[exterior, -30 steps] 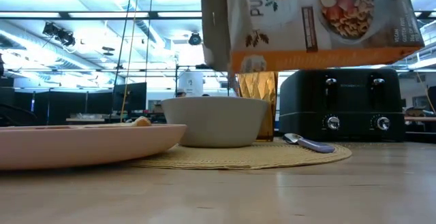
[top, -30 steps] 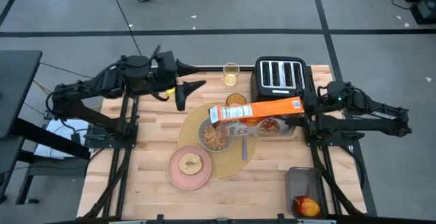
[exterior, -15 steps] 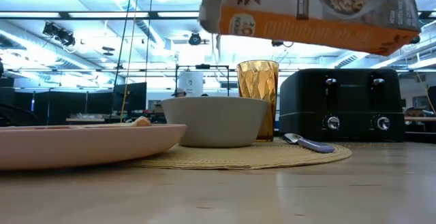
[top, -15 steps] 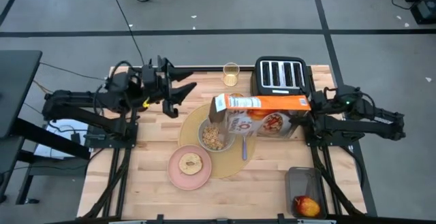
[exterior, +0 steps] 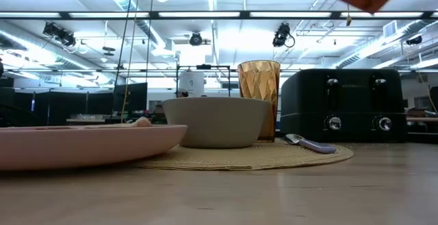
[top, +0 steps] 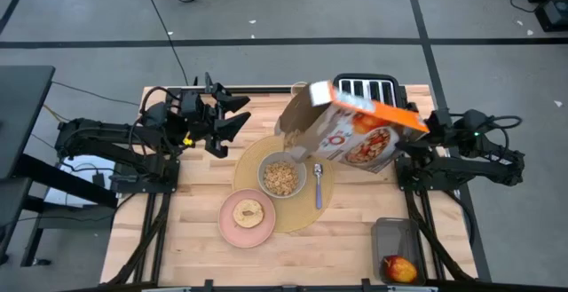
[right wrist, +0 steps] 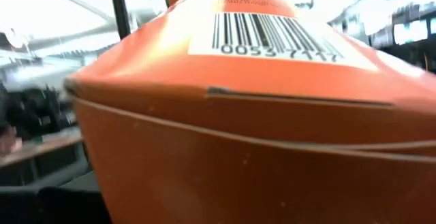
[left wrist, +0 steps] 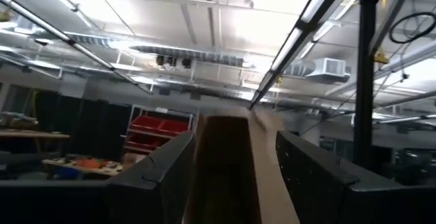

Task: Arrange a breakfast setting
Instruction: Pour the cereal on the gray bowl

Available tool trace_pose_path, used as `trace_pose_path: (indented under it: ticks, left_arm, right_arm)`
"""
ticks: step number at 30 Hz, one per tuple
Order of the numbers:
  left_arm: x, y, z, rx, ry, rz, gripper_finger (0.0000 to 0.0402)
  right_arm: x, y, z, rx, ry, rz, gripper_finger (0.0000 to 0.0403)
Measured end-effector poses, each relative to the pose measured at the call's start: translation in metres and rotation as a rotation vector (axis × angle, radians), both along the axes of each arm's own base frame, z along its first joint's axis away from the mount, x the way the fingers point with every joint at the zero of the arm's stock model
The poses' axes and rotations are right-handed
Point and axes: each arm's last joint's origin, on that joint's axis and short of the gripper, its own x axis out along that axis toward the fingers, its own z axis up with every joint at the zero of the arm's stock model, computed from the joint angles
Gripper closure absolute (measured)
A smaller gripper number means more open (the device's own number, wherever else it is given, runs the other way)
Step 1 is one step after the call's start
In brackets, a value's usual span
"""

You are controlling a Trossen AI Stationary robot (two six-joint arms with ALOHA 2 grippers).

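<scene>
The round tan placemat (top: 298, 212) bears the grey bowl (top: 282, 177), which holds cereal, and the purple-handled spoon (top: 319, 185). The pink plate (top: 232, 225) with the bagel half (top: 248, 213) rests on the mat's near left edge. The amber tumbler (exterior: 259, 100) stands behind the bowl; the high view hides part of it under the box. The red apple (top: 398, 268) lies at the near right. My right gripper (top: 422, 125) is shut on the orange cereal box (top: 351, 132) above the mat. My left gripper (top: 235, 116) is open and empty, left of the box's open end. My right gripper holds the cereal box by its closed bottom end (top: 410, 122), coming level from the table's right. The box fills the wrist view (right wrist: 259, 115) and hides the fingers. The box is lifted clear and tilted, its open end (top: 297, 119) toward the left.
The black toaster (top: 366, 92) stands at the far edge behind the box. A dark tray (top: 395, 237) lies at the near right, with the apple at its near end. Bare wood shows at the near left and far left of the table.
My right gripper has turned the cereal box from lying on its side over the bowl to a slant, and raised it almost out of the low view. My left gripper has drawn back toward the table's left edge and stays open.
</scene>
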Motion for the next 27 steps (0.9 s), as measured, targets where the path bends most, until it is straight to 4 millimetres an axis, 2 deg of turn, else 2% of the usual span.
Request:
trace_pose_path:
  ticks: [3, 6, 9, 13, 16, 21, 27]
  left_arm:
    - [0.000, -0.003, 0.003, 0.002, -0.032, -0.016, 0.0189]
    - [0.011, -0.007, 0.015, 0.022, -0.033, -0.025, 0.0189]
    - [0.033, -0.012, 0.030, 0.076, 0.028, -0.026, 0.0189]
    - [0.063, -0.011, 0.050, 0.054, 0.143, -0.031, 0.0189]
    - [0.086, -0.009, 0.056, 0.031, 0.240, -0.030, 0.0189]
    - [0.106, -0.007, 0.061, 0.026, 0.308, -0.035, 0.0189]
    - [0.120, -0.007, 0.050, -0.012, 0.350, -0.051, 0.0189]
  right_arm:
    - [-0.002, 0.000, 0.005, 0.001, -0.049, -0.015, 0.0086]
    - [-0.002, -0.001, 0.007, 0.005, -0.074, -0.045, 0.0086]
    - [0.001, -0.002, 0.007, 0.001, -0.068, -0.065, 0.0086]
    - [0.009, -0.004, 0.006, -0.007, -0.032, -0.070, 0.0086]
    - [0.013, -0.004, 0.008, -0.009, -0.037, -0.070, 0.0086]
    - [0.016, -0.005, 0.010, -0.014, -0.047, -0.071, 0.0086]
    - [0.016, -0.005, 0.011, -0.019, -0.057, -0.079, 0.0086]
